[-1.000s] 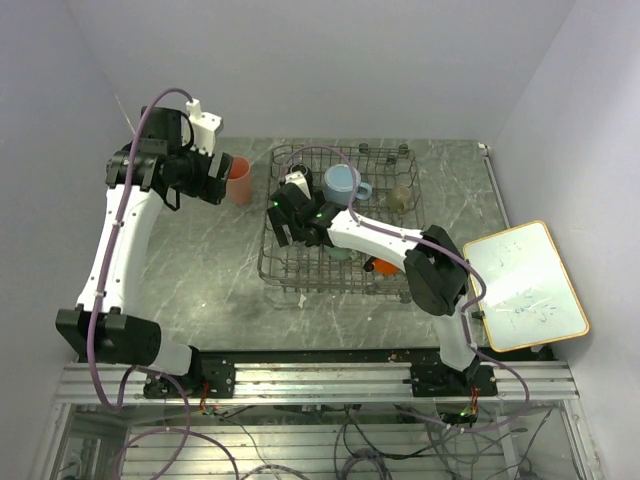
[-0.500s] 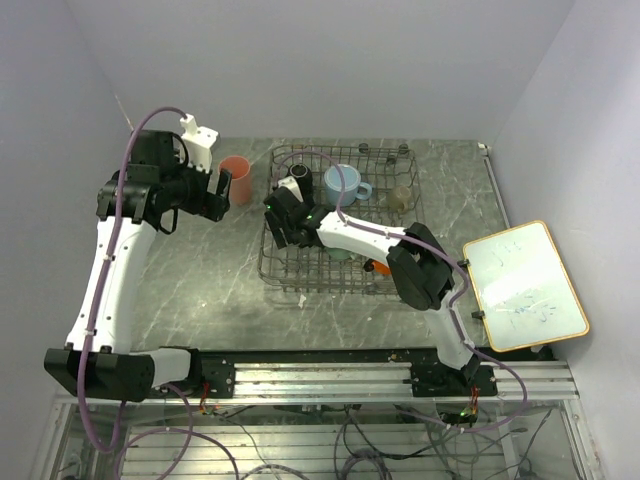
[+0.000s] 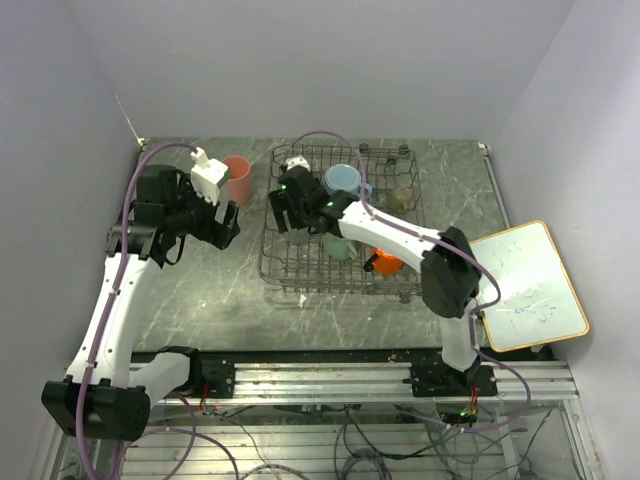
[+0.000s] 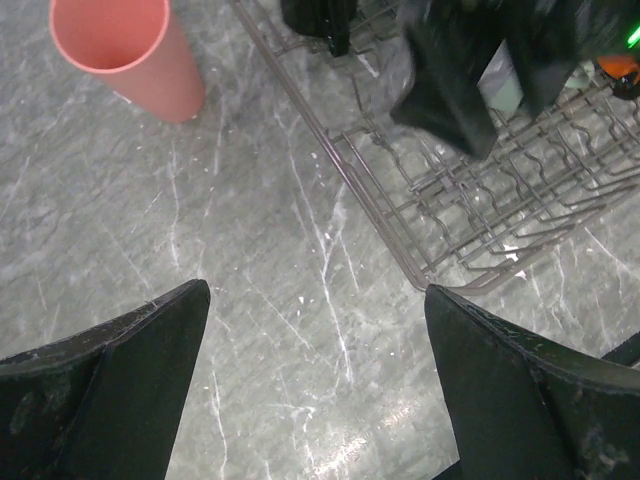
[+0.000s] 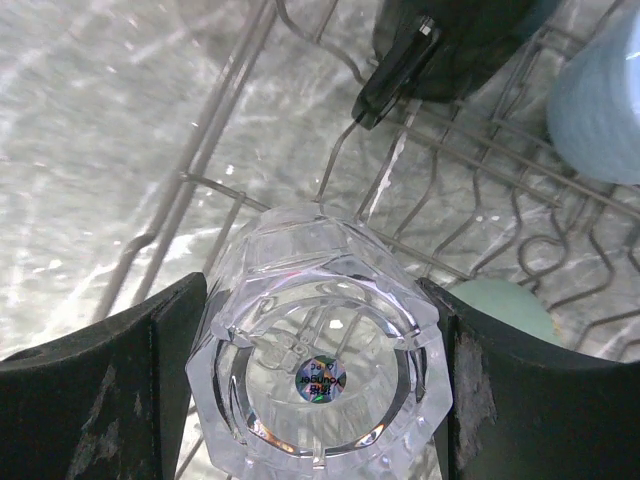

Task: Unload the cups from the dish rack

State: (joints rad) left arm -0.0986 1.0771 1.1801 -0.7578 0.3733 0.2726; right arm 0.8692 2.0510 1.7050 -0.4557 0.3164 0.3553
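— What has been altered within the last second?

— The left gripper has been drawn back from the pink tumbler. The tumbler is left standing upright just outside the left side of the dish rack, near its far corner. The jaws are spread wide and nothing is held between them.

— And on the other arm?

— The right gripper has been shifted from the middle of the rack's left side toward its far-left corner. A clear glass is clamped between the fingers, just inside the rack's left rim. Whether it has been raised off the wires cannot be told.

— What is meant by this for the task?

— One cup is judged to be unloaded, and a second has been taken in hand. Much remains inside the rack. The black mug is seen at the far-left corner, with the light-blue mug beside it. The mint-green cup sits near the middle, the orange mug toward the near-right, and the small beige cup at the far right. A path out over the left rim would be required for the glass.
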